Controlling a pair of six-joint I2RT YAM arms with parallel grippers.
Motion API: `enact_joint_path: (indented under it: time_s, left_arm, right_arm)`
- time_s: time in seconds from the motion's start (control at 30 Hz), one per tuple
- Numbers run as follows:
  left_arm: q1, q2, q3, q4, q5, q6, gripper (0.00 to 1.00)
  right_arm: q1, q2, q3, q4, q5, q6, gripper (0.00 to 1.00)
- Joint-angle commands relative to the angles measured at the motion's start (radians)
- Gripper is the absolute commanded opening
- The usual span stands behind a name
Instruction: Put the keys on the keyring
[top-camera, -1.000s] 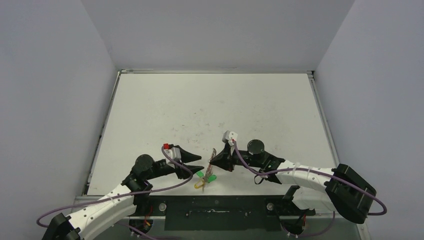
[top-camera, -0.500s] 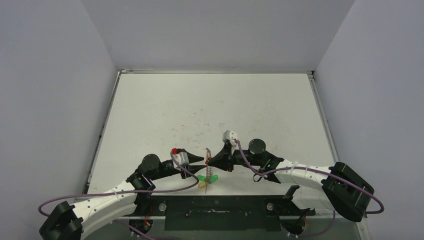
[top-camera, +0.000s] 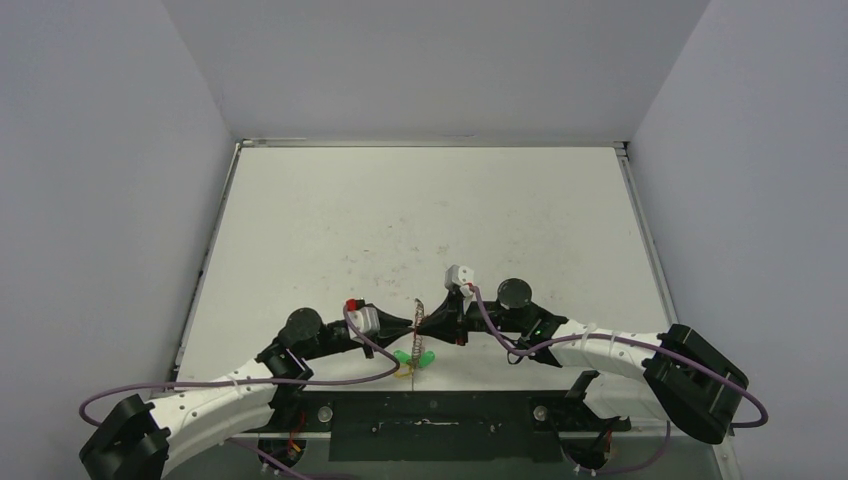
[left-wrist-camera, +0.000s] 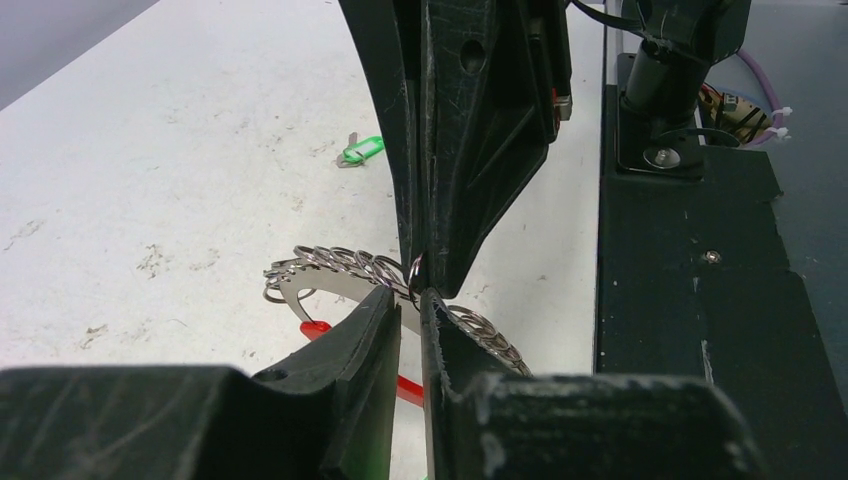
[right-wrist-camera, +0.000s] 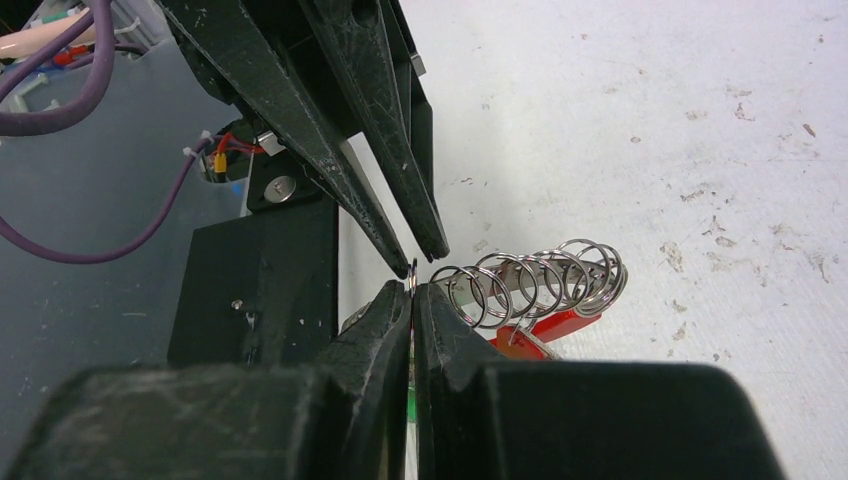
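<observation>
Right hand (right-wrist-camera: 413, 290) clamped on the keyring (right-wrist-camera: 598, 280); left hand (left-wrist-camera: 410, 297) tip-to-tip opposite, fingers narrowly apart, grip unclear.

Shiny metal keyring (right-wrist-camera: 530, 285), seemingly plastic red segment (right-wrist-camera: 555, 325)

There are two robot arms (top-camera: 600, 350), and so two grippers: the left gripper (top-camera: 411, 325) and the right gripper (top-camera: 424, 324). There is one keyring (right-wrist-camera: 535, 278). From above I count two green keys (top-camera: 403, 355) and one yellow key (top-camera: 404, 371), which is small and hard to make out.
</observation>
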Motion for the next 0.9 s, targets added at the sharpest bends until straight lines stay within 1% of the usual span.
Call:
enact_joint_path:
  time_s: [0.0,0.13,0.17,0.37,0.63,0.77,0.8,0.87]
  left_arm:
    - [-0.011,0.031,0.005,0.1,0.041,0.007,0.12]
    - [-0.014,0.05,0.014,0.102,0.052,0.007,0.11]
    - [-0.016,0.053,0.015,0.102,0.055,0.007,0.07]
    - [-0.02,0.065,0.018,0.11,0.069,0.005,0.0]
    - [-0.025,0.071,0.027,0.114,0.073,0.002,0.0]
    - [-0.026,0.021,0.032,0.054,0.03,0.002,0.19]
    - [-0.025,0.003,0.031,0.028,0.016,0.002,0.22]
    - [-0.026,-0.051,0.03,-0.025,-0.004,0.007,0.24]
  right_arm:
    - [-0.004,-0.019,0.004,0.093,-0.037,-0.04,0.0]
    - [-0.004,-0.018,0.007,0.093,-0.036,-0.044,0.0]
    - [-0.004,-0.019,0.01,0.091,-0.036,-0.046,0.0]
    - [-0.003,-0.019,0.015,0.08,-0.039,-0.058,0.0]
    - [-0.004,-0.021,0.025,0.074,-0.049,-0.064,0.0]
    - [-0.004,-0.036,0.028,0.048,-0.027,-0.075,0.0]
    - [-0.004,-0.043,0.026,0.046,-0.017,-0.076,0.0]
    - [-0.004,-0.059,0.026,0.032,0.006,-0.081,0.0]
